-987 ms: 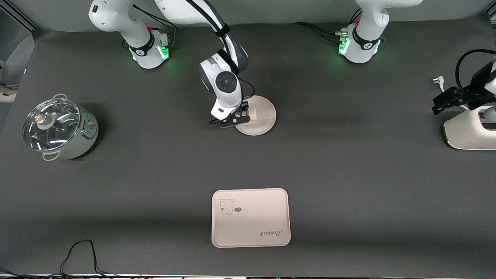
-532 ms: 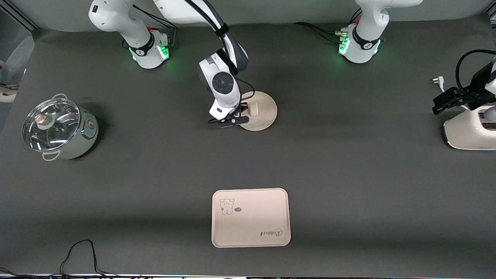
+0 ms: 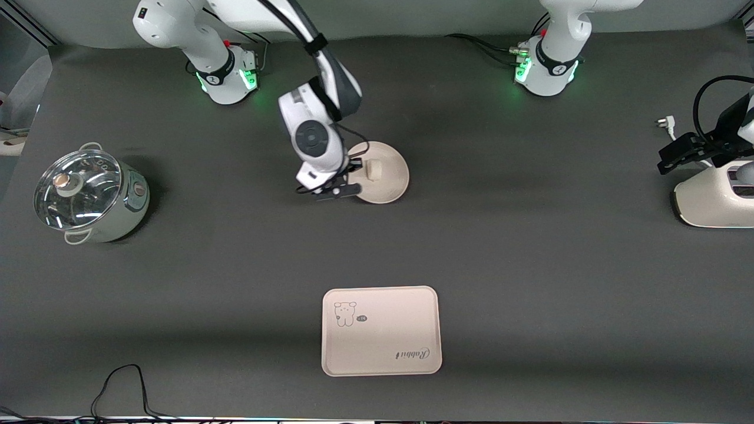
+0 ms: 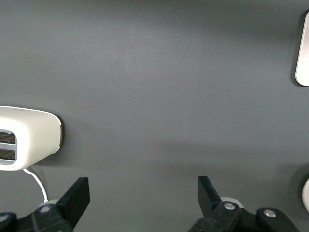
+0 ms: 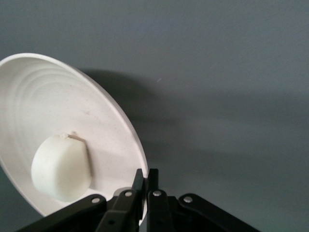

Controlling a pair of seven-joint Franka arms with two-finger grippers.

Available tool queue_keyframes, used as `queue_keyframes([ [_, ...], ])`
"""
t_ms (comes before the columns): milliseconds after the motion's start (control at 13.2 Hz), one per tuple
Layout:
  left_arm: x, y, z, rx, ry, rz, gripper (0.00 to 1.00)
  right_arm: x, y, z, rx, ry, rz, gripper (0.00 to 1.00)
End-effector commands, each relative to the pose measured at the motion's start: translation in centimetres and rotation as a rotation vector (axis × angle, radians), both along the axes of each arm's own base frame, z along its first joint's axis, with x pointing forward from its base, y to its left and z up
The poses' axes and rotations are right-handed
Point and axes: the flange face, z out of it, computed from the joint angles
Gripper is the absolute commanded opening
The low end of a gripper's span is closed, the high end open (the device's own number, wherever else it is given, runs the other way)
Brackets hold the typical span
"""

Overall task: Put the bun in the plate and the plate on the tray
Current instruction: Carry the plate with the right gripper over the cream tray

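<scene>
The round cream plate is near the middle of the table, toward the robots' bases, with the off-white bun lying in it. My right gripper is shut on the plate's rim at the edge toward the right arm's end. In the right wrist view the fingers pinch the rim of the plate, the bun rests inside, and a shadow lies under the tilted plate. The cream-pink tray lies bare, nearer the front camera. My left gripper hangs open and empty beside the toaster; that arm waits.
A pot with a glass lid stands at the right arm's end. A white toaster stands at the left arm's end, also in the left wrist view, with its plug on the table. A black cable loops at the front edge.
My right gripper has moved toward the right arm's end, taking the plate and the bun with it. The tray and the left arm have not moved.
</scene>
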Motion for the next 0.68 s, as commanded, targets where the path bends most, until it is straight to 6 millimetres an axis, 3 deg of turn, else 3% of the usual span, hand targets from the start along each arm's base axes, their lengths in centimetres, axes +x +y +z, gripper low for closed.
queue_keyframes([
  [0,0.1,0.2,0.3,-0.008,0.005,0.001,1.0,5.3,-2.9,6.5,0.042,-0.009,-0.01,0.0],
  [228,0.1,0.2,0.3,-0.008,0.005,-0.001,1.0,13.1,-8.3,11.9,0.065,-0.069,-0.072,0.0],
  [304,0.1,0.2,0.4,-0.008,0.004,0.001,1.0,15.4,-9.3,13.1,0.065,-0.093,-0.087,0.0],
  [456,0.2,0.3,0.1,-0.008,0.008,0.002,1.0,19.7,-9.2,14.3,0.079,-0.135,-0.105,0.0],
  [608,0.2,0.3,0.1,-0.008,0.008,0.002,1.0,23.4,-9.6,13.9,0.133,-0.162,-0.144,0.0],
])
